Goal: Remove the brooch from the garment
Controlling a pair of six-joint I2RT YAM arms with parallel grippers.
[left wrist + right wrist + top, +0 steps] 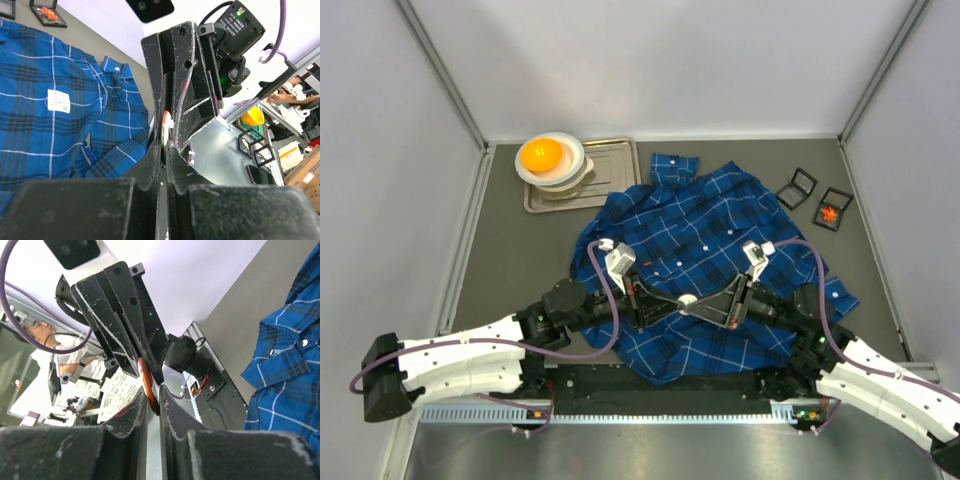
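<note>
Two arms meet over the 6 o'clock half of a matte grey worktop (520,260), which is boxed in by plain white walls (670,60) with bare metal posts (440,70) at the corners. The shirt (710,230) lies rumpled at the centre. It is soft blue plaid crossed by thin white lines, with its collar towards 12 o'clock and a small white tag (58,101) sewn on.

At 11 o'clock a shallow steel tray (620,170) carries stacked pale bowls (565,175) with a glossy orange ball (542,154) on top. At 2 o'clock sit two small square black boxes (798,187), well apart from the cloth, and the right-hand one holds an orange-red cluster (831,213).

Both black forearms and their purple cables lie across the lower shirt, hiding much of it. The left gripper (164,142) and right gripper (152,392) come nose to nose above the fabric. Their scuffed black jaws are each drawn nearly together and pinch the brooch (148,382), a thin round disc seen edge-on, orange-brown with a white face. It is held between the two sets of tips, off the cloth.
</note>
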